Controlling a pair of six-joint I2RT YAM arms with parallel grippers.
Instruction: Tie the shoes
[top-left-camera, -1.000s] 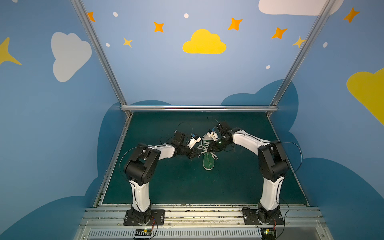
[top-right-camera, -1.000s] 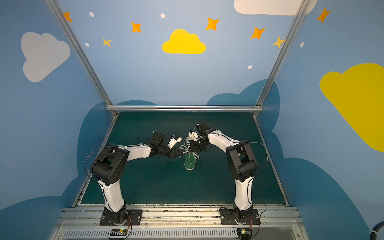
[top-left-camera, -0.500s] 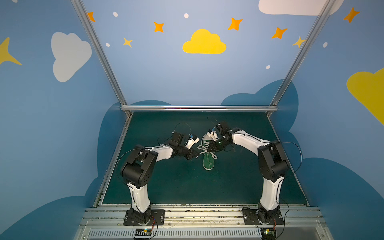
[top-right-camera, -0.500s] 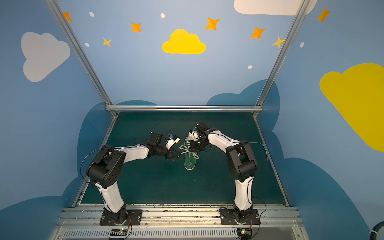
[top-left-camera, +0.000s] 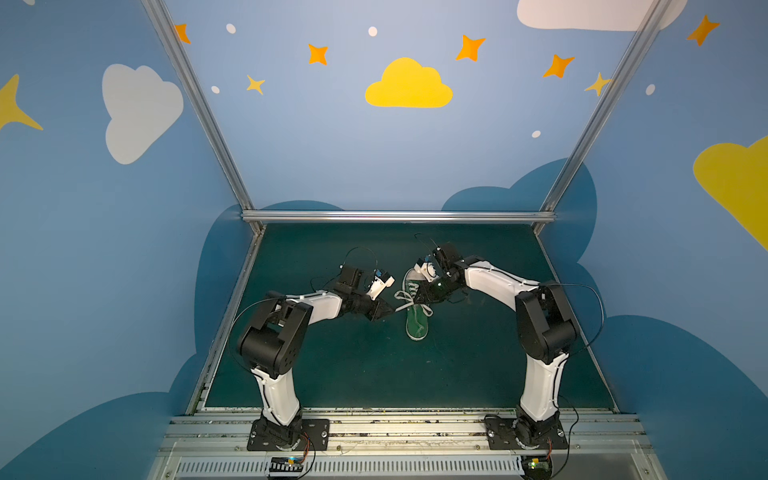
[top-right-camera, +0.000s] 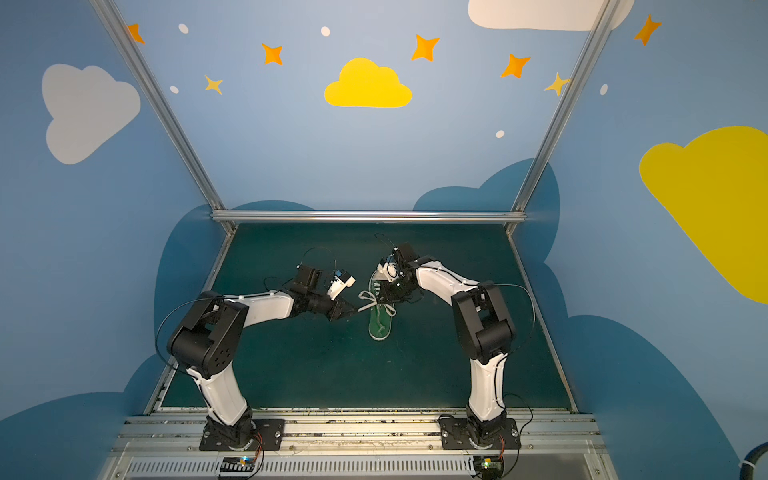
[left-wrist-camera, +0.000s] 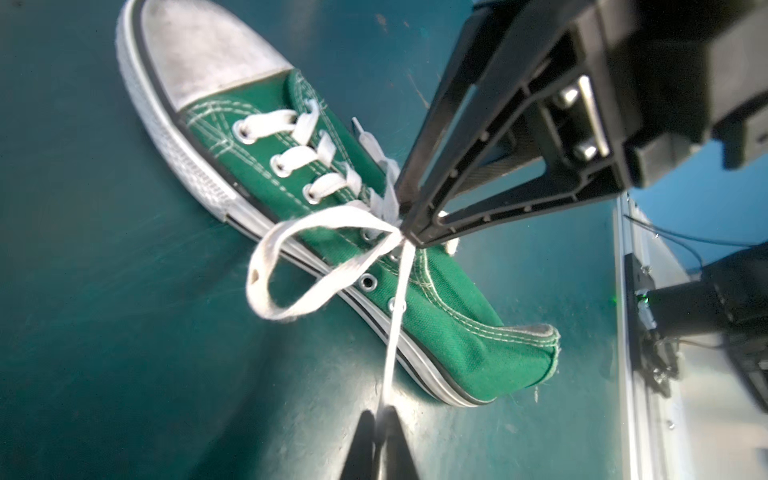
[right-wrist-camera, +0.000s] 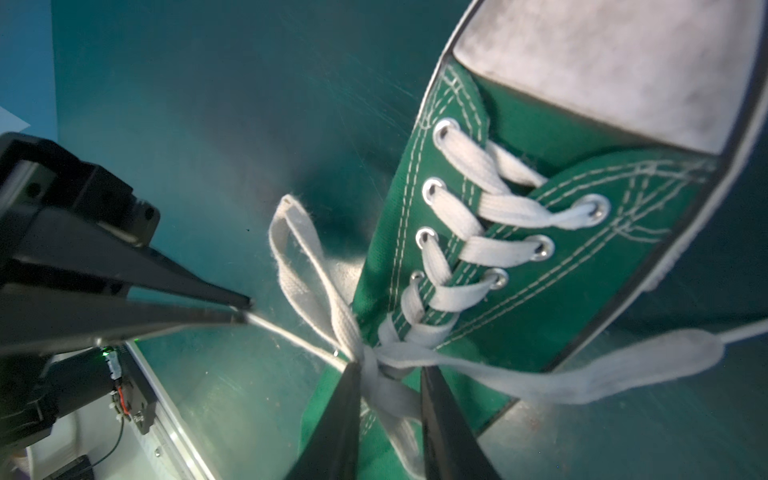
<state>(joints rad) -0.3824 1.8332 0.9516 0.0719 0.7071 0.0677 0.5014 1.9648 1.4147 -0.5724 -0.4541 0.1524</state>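
The green sneaker (top-left-camera: 417, 322) (top-right-camera: 380, 326) is seen standing on its sole near the middle of the dark green mat (top-left-camera: 332, 374), toe towards the back wall and heel towards the arm bases, between the two grippers. The left gripper (top-left-camera: 390, 311) (top-right-camera: 353, 309) is placed just beside the shoe's left flank, and the right gripper (top-left-camera: 417, 297) (top-right-camera: 382, 297) is set over the lacing from the right.

In both top views the jaws are too small for their state to be read.

In the left wrist view the left gripper (left-wrist-camera: 378, 419) is shown clamped on one thin strand (left-wrist-camera: 397, 316) of the white laces (left-wrist-camera: 332, 216), drawn taut from the knot across the sneaker (left-wrist-camera: 436, 299). A loop (left-wrist-camera: 266, 257) is seen hanging off the shoe's side over the mat. The heel is shown here too. The right gripper (left-wrist-camera: 409, 224) is seen with its tips at the knot.

In the right wrist view the right gripper (right-wrist-camera: 388, 368) is shown with its jaws a little apart on either side of the knot (right-wrist-camera: 372, 361). Whether the knot is pinched cannot be told. A second loop (right-wrist-camera: 602, 365), hidden in the left wrist view, is seen spread across the sneaker (right-wrist-camera: 540, 187). The left gripper (right-wrist-camera: 248, 309) is shown with the strand (right-wrist-camera: 299, 338) issuing from its tips.
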